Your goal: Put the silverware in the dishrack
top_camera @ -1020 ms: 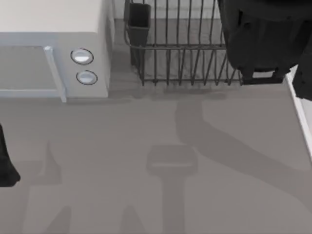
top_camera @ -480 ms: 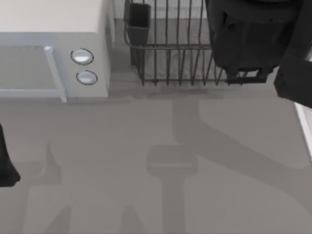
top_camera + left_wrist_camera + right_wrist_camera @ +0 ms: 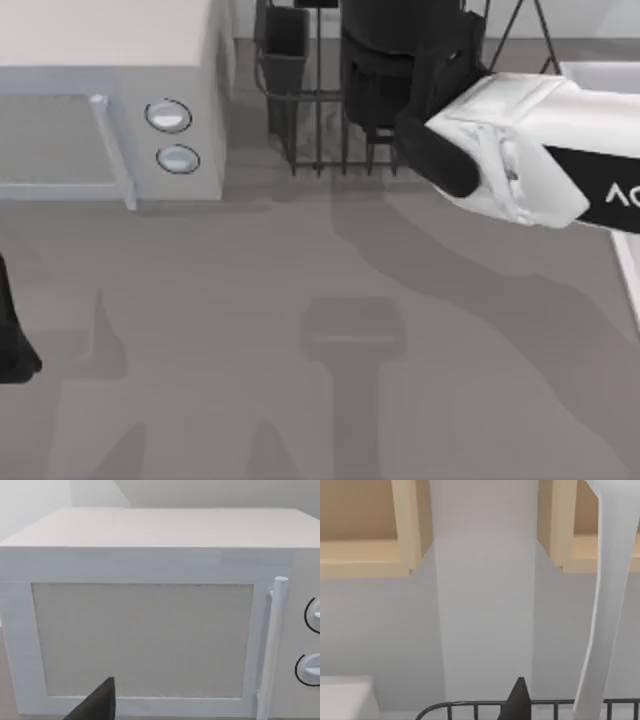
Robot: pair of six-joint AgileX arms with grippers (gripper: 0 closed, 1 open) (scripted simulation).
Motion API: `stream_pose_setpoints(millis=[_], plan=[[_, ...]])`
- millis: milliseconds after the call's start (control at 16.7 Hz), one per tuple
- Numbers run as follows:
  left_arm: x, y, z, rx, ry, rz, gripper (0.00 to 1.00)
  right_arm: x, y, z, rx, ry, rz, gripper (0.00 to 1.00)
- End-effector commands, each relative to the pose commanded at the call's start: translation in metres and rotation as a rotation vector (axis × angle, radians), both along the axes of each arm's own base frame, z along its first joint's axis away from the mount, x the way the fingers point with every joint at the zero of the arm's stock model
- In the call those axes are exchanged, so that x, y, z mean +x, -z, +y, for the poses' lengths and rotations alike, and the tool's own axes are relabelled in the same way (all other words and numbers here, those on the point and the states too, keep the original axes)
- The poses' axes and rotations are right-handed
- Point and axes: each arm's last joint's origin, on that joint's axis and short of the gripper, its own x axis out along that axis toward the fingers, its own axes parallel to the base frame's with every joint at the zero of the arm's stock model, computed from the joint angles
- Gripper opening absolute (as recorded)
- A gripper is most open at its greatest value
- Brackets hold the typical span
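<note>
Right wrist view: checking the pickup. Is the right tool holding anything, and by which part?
Cannot tell. A pale slender strip passes the dishrack rim; no grip on it shows.

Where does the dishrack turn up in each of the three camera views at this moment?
Top view: dishrack at the upper middle, beside the microwave, partly covered by the right arm's dark wrist.
Left wrist view: not in it; the microwave fills the frame.
Right wrist view: its rounded rim and bar tops run along the lower edge.
Shared landmark: the microwave, for the top and left wrist views.
</note>
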Motion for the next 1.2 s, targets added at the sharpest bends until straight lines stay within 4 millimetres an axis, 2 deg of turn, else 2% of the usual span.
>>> stream_pose_setpoints(millis=[180,300,600,1200], plan=[[0.000,0.000,0.000,0.000,0.000,0.000,1.00,0.040,0.049,-0.018,-0.010,0.001,0.006,0.00],[0.000,0.000,0.000,0.000,0.000,0.000,1.00,0.054,0.068,-0.028,-0.018,0.001,0.015,0.00],[0.000,0.000,0.000,0.000,0.000,0.000,1.00,0.056,0.071,-0.030,-0.019,0.001,0.016,0.00],[0.000,0.000,0.000,0.000,0.000,0.000,1.00,0.056,0.071,-0.030,-0.019,0.001,0.016,0.75]])
